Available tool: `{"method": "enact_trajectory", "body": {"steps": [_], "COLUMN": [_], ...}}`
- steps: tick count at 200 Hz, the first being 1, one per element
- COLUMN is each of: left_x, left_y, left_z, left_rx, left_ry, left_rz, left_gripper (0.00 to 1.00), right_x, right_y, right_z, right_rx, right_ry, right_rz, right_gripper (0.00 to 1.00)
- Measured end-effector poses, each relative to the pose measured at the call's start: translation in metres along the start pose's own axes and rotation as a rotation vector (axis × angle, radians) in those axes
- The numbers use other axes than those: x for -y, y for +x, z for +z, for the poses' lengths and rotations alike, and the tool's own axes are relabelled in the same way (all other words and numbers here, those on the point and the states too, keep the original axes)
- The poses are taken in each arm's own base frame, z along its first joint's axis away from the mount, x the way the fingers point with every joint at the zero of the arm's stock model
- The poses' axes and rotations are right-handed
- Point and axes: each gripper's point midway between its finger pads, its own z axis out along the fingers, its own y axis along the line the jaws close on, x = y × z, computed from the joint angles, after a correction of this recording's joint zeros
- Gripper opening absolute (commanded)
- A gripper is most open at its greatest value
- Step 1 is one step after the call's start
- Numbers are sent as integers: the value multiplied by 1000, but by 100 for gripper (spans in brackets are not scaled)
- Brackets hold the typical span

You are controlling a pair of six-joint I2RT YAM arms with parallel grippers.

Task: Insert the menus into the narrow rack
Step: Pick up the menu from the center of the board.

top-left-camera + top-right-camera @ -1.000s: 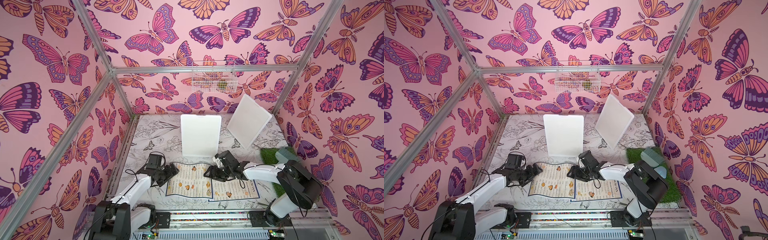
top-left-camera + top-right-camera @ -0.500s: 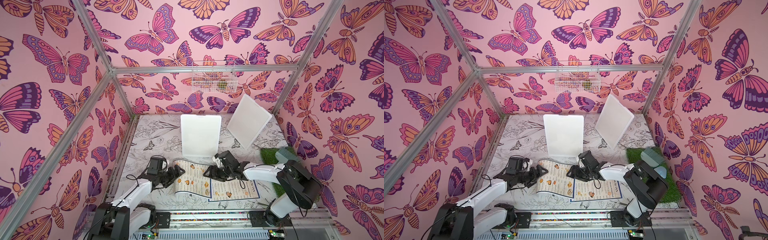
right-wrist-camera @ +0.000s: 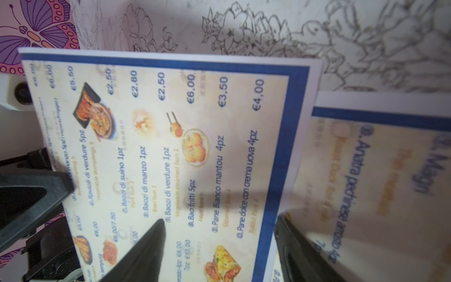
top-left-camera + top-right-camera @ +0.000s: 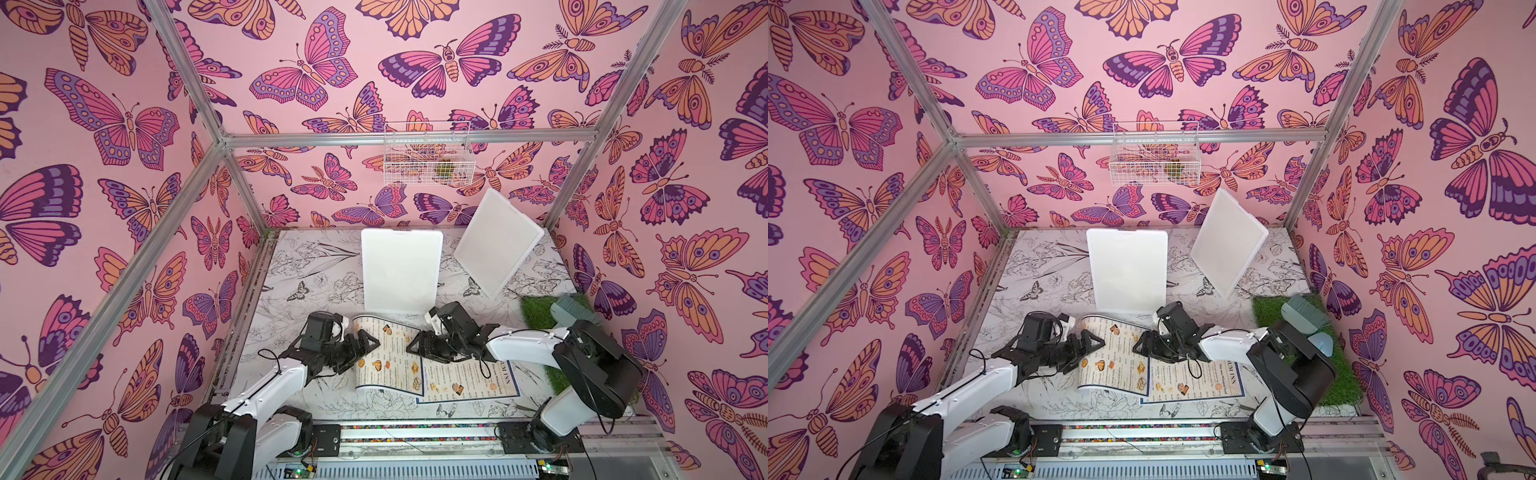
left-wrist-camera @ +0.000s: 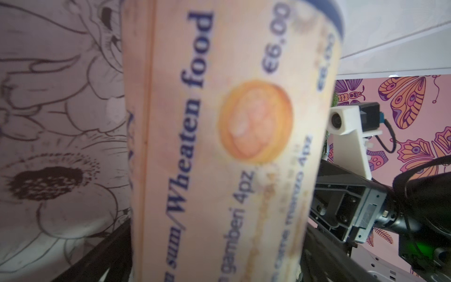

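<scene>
Centrally on worktop: left menu overlaps right menu, its outer edge curled upward. Left end effector spread wide, jaws flanking curled edge, not clamping it. Right end effector part-open above overlap seam, holding nothing. Wire basket hangs on back wall, well apart.

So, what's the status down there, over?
Left end effector open, straddling the curled menu. Right end effector open at its overlap with the flat menu. White board stands just behind.

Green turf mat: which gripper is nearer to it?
Right. The right gripper hovers over the menus, on the turf mat side; the left gripper is farther, at the curled menu opposite edge.
</scene>
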Motion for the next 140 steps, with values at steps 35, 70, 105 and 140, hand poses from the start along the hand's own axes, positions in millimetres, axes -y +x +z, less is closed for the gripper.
{"method": "enact_trajectory", "body": {"steps": [35,70,105,140], "left_x": [12,14,13,13], "left_y": [3,3,5,12], "left_z": [1,1,4,12], "left_rx": [-9,-10,-18,-56], "left_ry": [40,46,41,19], "left_rz": [33,41,49,69], "left_gripper": [92,87,89,89], "right_x": [0,0,0,-1], "right_y": [0,0,0,0], "right_z": [0,0,-1,-1], "right_rx": [2,3,8,10], "right_ry": [-3,-3,-9,-13], "right_rz": [-2,-2,-6,-8], "right_gripper": [74,74,74,74]}}
